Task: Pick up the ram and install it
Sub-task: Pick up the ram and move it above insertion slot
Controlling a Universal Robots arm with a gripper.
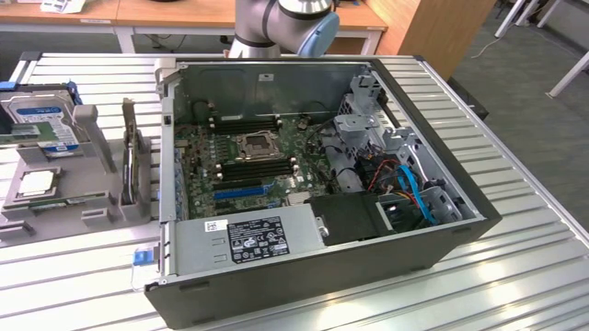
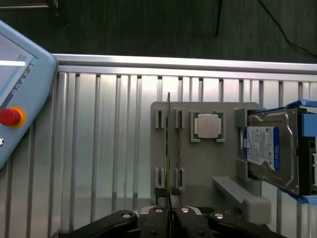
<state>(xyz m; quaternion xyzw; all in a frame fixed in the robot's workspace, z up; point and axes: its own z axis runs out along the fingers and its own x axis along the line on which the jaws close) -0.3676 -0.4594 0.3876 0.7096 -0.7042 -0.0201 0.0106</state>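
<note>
The ram [image 2: 168,144] stands on its edge in the slots of a grey holder [image 2: 198,163], a thin green stick beside the square silver processor chip [image 2: 208,125]. In the exterior view the ram [image 1: 72,201] lies at the near end of that holder [image 1: 55,214], on the exterior view's left. My gripper [image 2: 169,202] hangs well above the holder, its fingers shut on another ram stick, in line with one end of the ram. The arm [image 1: 276,24] rises behind the open computer case [image 1: 322,276]. Black memory slots [image 1: 258,167] sit on the motherboard.
A hard drive [image 2: 272,148] with a blue-white label sits at the holder's far end [image 1: 41,121]. A card [image 1: 135,162] stands upright between holder and case. A teach pendant [image 2: 20,89] with a red button lies on the slatted table [image 2: 99,148].
</note>
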